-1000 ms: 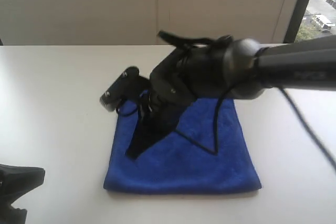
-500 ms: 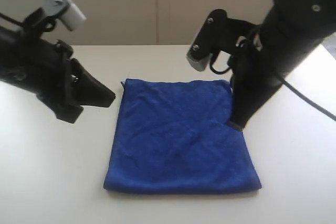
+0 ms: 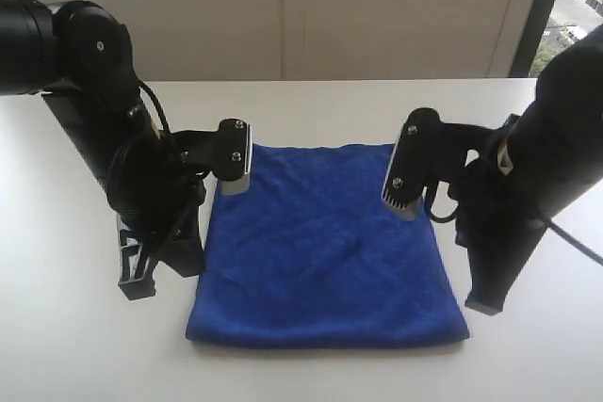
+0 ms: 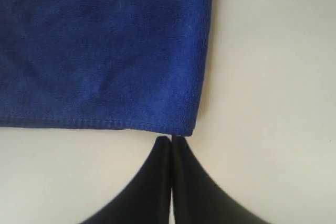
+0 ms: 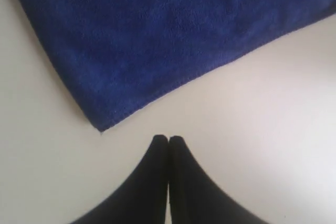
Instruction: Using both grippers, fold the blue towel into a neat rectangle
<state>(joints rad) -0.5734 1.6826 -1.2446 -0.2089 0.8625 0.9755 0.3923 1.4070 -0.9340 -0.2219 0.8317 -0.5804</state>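
The blue towel (image 3: 325, 251) lies flat on the white desk (image 3: 75, 345), in the middle of the exterior view. Its outline is squarish and its plush surface is lightly rumpled. The two arms stand on either side of it, pointing down at the desk.

The left hand (image 4: 171, 139) is clenched, with its two black fingers pressed together and nothing between them. Seen from the towel's middle in the exterior view, it is between 8 and 9 o'clock, just outside the left edge. In the left wrist view its tips sit just beside a corner of the towel. They hang above the hem and do not touch it.

The right hand (image 5: 168, 139) is also clenched and empty. In the exterior view it stands between 3 and 4 o'clock from the towel's middle, just beyond the right edge. In the right wrist view a strip of bare desk separates its tips from the nearest towel corner.

Each arm carries a black box with a pale grey edge, the left box (image 3: 233, 162) toward 11 o'clock and the right box (image 3: 403, 190) toward 2 o'clock.
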